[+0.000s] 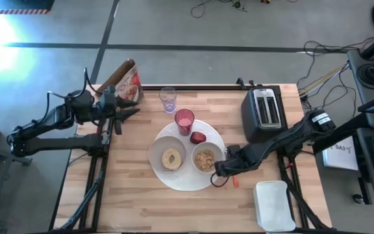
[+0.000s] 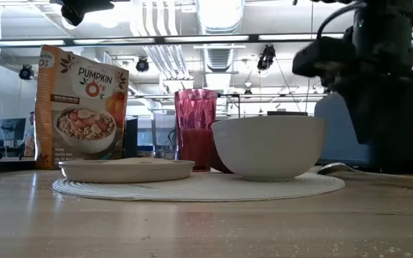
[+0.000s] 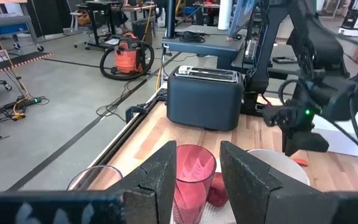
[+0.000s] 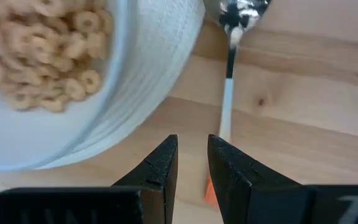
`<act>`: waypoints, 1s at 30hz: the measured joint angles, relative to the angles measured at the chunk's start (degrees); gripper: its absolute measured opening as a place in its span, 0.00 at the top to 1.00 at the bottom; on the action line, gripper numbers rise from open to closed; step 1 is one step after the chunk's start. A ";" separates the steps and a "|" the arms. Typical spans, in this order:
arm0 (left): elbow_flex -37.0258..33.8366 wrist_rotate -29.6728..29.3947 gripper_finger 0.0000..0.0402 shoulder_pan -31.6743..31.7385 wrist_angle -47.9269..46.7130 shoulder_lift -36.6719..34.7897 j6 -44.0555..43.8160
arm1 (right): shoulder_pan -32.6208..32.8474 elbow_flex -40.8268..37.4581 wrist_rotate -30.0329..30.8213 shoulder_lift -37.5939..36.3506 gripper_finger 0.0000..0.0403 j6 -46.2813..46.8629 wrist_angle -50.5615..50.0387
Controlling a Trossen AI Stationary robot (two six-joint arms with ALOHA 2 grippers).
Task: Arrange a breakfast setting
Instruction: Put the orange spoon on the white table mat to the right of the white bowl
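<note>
A large round white plate (image 1: 186, 181) lies mid-table. On it stand a shallow white plate with a bagel (image 1: 169, 158), a white bowl of cereal (image 1: 204, 160), a pink tumbler (image 1: 184, 121) and a red apple (image 1: 197, 137). An orange-handled spoon (image 4: 227, 93) lies flat on the wood beside the plate's right rim. My right gripper (image 4: 192, 146) hovers low over the plate's rim by the spoon, its fingers a little apart with nothing between them. My left gripper (image 1: 134, 109) is open and empty at the far left, by the cereal box (image 1: 126, 81). My right gripper has nothing between its fingers. The spoon's orange handle end (image 4: 208, 191) passes behind one finger (image 4: 229, 174); whether that finger touches it, I cannot tell.
A black toaster (image 1: 263, 112) stands at the far right. A white rectangular tray (image 1: 271, 205) lies at the near right. A clear glass (image 1: 167, 99) stands behind the tumbler. Bare wood shows along the near edge and at the left.
</note>
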 joint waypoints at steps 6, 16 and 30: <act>0.00 -0.01 0.73 0.01 -0.46 -1.19 0.13 | 0.72 3.41 -0.45 4.74 0.81 -0.84 -2.31; 0.00 0.01 0.73 0.00 -2.27 -3.36 0.20 | 0.72 20.89 -0.28 18.13 0.81 -6.30 -26.27; 0.00 0.08 0.73 -0.01 -4.39 -6.10 -1.06 | 2.49 33.44 -0.35 31.39 0.81 -9.55 -35.89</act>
